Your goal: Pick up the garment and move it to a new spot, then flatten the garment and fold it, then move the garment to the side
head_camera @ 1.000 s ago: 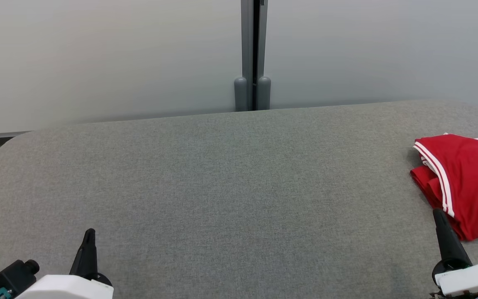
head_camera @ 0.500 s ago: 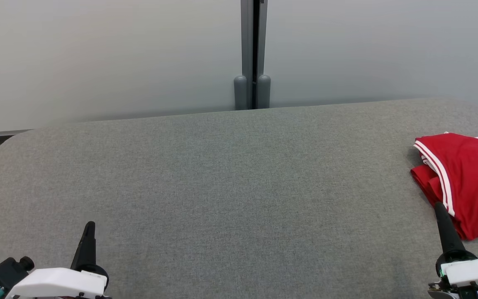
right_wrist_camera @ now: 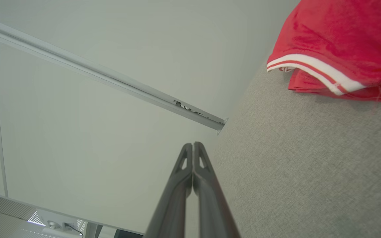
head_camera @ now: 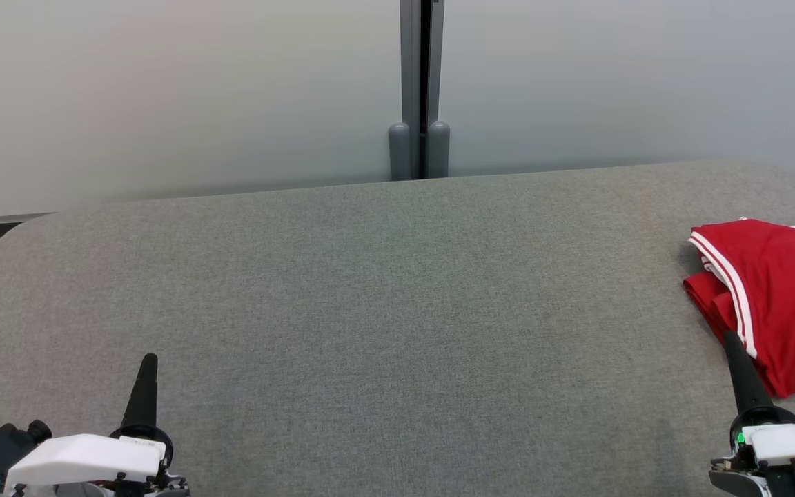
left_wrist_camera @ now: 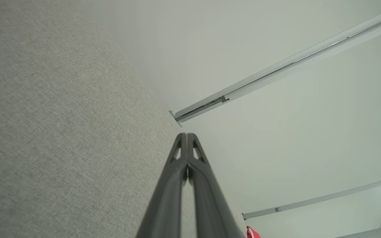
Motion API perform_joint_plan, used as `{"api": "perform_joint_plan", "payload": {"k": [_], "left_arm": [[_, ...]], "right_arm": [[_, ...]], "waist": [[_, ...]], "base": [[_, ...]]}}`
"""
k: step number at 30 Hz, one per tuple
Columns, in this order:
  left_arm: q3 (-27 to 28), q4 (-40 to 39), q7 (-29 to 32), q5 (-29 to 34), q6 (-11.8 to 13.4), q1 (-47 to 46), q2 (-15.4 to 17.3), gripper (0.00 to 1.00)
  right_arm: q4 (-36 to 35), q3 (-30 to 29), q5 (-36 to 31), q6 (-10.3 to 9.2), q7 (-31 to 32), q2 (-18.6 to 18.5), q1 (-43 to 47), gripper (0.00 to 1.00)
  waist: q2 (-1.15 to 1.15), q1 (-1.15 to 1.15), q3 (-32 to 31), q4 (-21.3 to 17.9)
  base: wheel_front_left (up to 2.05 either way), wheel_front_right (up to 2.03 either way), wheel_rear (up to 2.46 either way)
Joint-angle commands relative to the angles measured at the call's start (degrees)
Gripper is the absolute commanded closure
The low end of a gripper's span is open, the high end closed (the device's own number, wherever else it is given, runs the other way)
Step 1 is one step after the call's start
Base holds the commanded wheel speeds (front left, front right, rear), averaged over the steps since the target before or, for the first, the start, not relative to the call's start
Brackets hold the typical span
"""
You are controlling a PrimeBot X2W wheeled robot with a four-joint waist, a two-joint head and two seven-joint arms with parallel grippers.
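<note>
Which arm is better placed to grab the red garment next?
Right. The right claw, shut, sits beside the red garment; the left claw is far across the grey surface.

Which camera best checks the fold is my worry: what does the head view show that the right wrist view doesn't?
Head view: the left gripper, jaws shut, lower left, and the grey table across its width, with the red garment at its right edge. Right wrist view: the garment's white-striped hem from the side, red layers stacked beneath it. Both: the garment, the table, the wall panels and the right gripper, jaws shut, holding nothing.
</note>
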Motion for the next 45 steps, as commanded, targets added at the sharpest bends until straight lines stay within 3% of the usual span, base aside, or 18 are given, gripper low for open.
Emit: {"api": "perform_joint_plan", "payload": {"k": [1, 45], "left_arm": [[0.7, -0.1, 0.4, -1.7, -0.8, -1.7, 0.2, 1.00], [5.2, 2.6, 5.0, -19.9, -5.6, -5.5, -3.1, 1.00]], "right_arm": [[0.1, -0.4, 1.7, 0.02, 0.4, -0.1, -1.4, 1.00], [4.8, -2.2, 19.6, 0.02, 1.4, 2.0, -5.5, 1.00]], "waist": [[0.00, 0.00, 0.0, 0.0], [0.00, 0.00, 1.0, -0.1]], "base": [[0.00, 0.00, 0.00], [0.00, 0.00, 0.00]]}}
